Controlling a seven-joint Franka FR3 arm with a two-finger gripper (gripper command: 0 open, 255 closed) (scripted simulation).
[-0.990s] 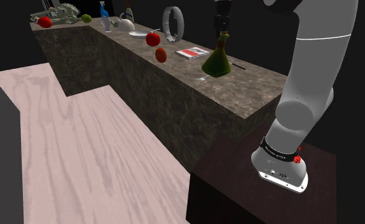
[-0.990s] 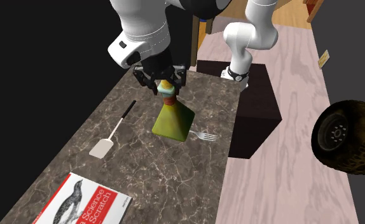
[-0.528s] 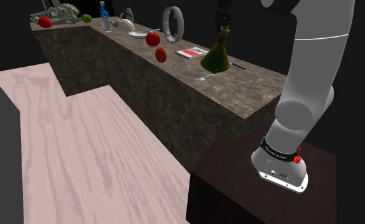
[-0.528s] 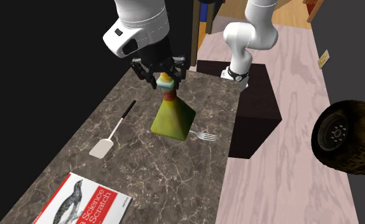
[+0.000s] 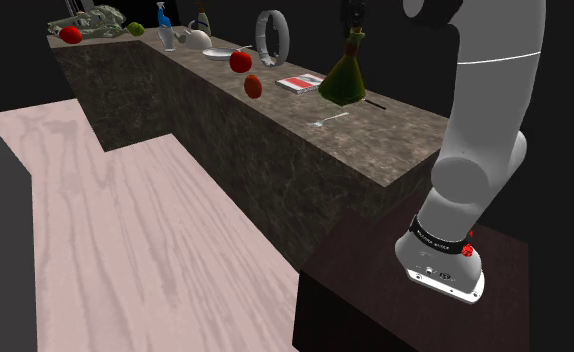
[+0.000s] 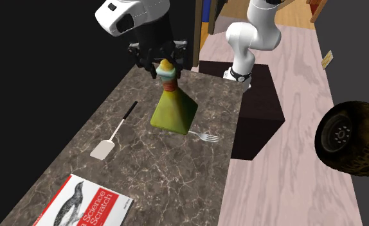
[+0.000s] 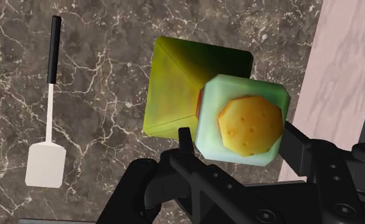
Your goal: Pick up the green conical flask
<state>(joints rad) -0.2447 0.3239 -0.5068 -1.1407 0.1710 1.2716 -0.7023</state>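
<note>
Green cone flask, cork-topped, in blk gripper over veined counter.

White, rounded arm with dark joint bands, red base spots, all-black claw.

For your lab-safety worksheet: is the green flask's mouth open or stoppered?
Stoppered: an orange cork fills the mouth of the flask in the wrist view.

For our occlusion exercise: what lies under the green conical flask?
The dark marbled counter shows around the flask, with a fork lying near its base. The patch straight beneath is covered by the flask's own body.
</note>
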